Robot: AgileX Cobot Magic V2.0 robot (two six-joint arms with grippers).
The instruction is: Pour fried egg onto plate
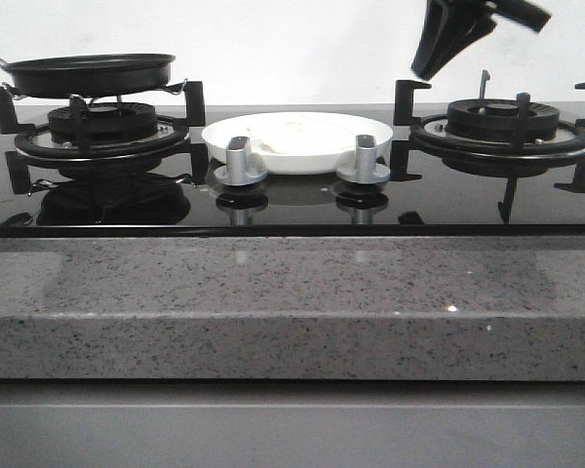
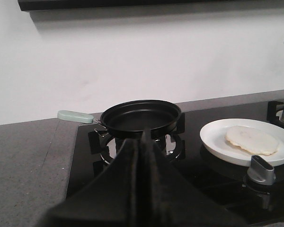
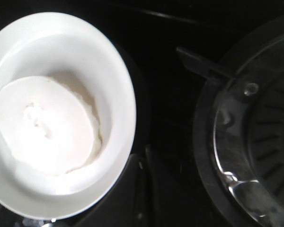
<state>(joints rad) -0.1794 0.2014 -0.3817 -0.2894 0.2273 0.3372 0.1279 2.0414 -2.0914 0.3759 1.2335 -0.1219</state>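
Resting on the plate [image 2: 213, 142], the fried egg [image 2: 252, 140]; pan [image 2: 141, 117] empty, both fingers clenched.

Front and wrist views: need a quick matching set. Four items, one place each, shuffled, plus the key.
Items:
1. fried egg
2. frying pan
3. plate
4. right gripper

Places:
A. on the left burner's grate
B. raised above the right burner
C. lying on the plate
D. on the cooktop between the two burners, behind the two knobs

Pairs: 1-C, 2-A, 3-D, 4-B
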